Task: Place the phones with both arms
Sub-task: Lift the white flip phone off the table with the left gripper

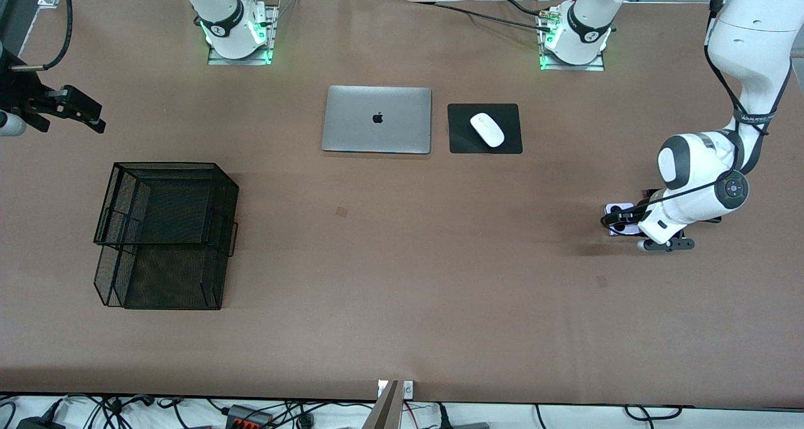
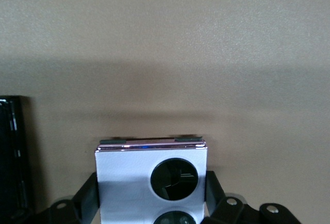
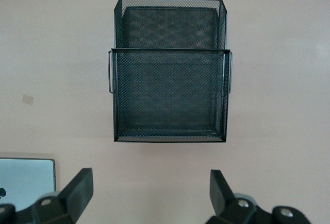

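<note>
The lavender phone (image 2: 129, 183), squarish with two black camera circles, sits between the fingers (image 2: 214, 188) of my left gripper (image 2: 151, 183), which press on its two sides. In the front view this phone (image 1: 614, 210) peeks out from under the left gripper (image 1: 628, 223), low at the table toward the left arm's end. A black phone (image 2: 13, 152) lies right beside it, partly cut off. My right gripper (image 1: 88, 112) hangs open and holds nothing, over the table toward the right arm's end; its fingers (image 3: 80, 185) stand wide apart.
A black two-tier mesh tray (image 1: 166, 228) (image 3: 170, 95) stands toward the right arm's end. A shut silver laptop (image 1: 377, 119) lies mid-table near the bases. Beside it a white mouse (image 1: 487, 129) rests on a black pad (image 1: 461, 141).
</note>
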`<state>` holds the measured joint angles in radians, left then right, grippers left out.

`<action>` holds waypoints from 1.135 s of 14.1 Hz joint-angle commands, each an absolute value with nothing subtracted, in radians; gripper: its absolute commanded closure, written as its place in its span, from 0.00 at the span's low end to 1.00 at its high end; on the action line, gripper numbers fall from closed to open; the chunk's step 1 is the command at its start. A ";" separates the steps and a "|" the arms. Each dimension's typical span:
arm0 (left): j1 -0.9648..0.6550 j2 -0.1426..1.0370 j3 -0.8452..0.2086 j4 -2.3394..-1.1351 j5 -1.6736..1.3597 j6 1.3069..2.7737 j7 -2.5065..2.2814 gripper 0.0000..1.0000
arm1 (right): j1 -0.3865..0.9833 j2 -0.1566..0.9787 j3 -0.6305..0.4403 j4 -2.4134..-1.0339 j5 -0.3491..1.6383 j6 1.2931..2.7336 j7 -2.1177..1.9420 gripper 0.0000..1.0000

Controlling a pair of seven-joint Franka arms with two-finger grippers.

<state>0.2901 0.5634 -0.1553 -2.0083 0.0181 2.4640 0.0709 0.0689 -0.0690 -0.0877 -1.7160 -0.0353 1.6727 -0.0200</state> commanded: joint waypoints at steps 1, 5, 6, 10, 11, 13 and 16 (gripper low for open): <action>0.287 0.563 -0.164 -1.938 0.037 2.357 0.042 0.55 | 0.069 -0.069 -0.084 -1.712 -0.034 1.677 -0.029 0.00; 0.249 0.552 -0.227 -1.781 0.032 2.056 -0.189 0.60 | 0.071 -0.071 -0.083 -1.709 -0.034 1.677 -0.029 0.00; 0.242 0.537 -0.270 -1.732 0.032 1.975 -0.274 0.63 | 0.071 -0.068 -0.083 -1.709 -0.034 1.677 -0.029 0.00; 0.190 0.589 -0.422 -1.484 -0.067 1.770 -0.576 0.63 | 0.071 -0.064 -0.083 -1.709 -0.034 1.678 -0.029 0.00; 0.161 0.606 -0.423 -1.448 -0.119 1.764 -0.593 0.63 | 0.071 -0.064 -0.083 -1.709 -0.032 1.678 -0.029 0.00; 0.071 0.615 -0.423 -1.424 -0.185 1.769 -0.629 0.71 | 0.071 -0.064 -0.083 -1.709 -0.032 1.678 -0.029 0.00; -0.088 0.745 -0.419 -1.226 -0.210 1.816 -0.886 0.79 | 0.071 -0.064 -0.083 -1.709 -0.032 1.678 -0.029 0.00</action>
<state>0.0062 0.6186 -0.4225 -1.4173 -0.1968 1.8149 -0.7522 0.0706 -0.0646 -0.0853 -1.7153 -0.0353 1.6766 -0.0200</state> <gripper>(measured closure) 0.167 0.000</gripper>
